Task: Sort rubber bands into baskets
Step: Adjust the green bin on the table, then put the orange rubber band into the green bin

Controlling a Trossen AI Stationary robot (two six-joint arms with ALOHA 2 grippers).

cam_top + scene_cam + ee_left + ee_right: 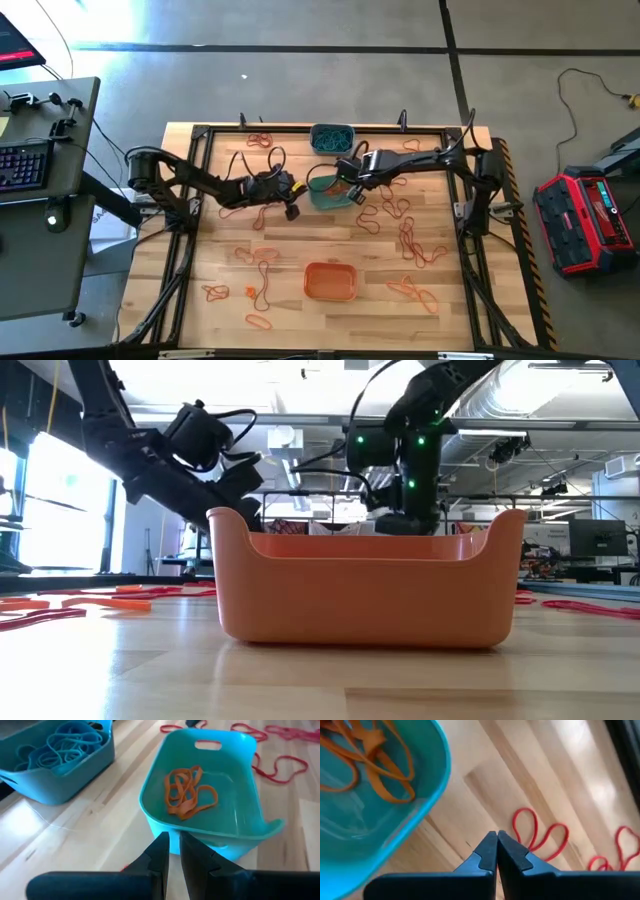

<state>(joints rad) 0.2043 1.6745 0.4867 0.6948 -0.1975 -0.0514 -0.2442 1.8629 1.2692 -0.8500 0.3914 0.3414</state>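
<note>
Three baskets sit on the table (200, 300): the teal basket (330, 190) mid-table holding orange bands (187, 795), the grey-blue basket (331, 137) just behind it with blue bands (65, 745), the orange basket (330, 281) well in front. Left gripper (173, 851), fingers narrowly apart and empty, hovers beside the teal basket; right gripper (496, 851), fingers pressed together, hangs at its other side. Red bands (540, 837) lie loose nearby.
</note>
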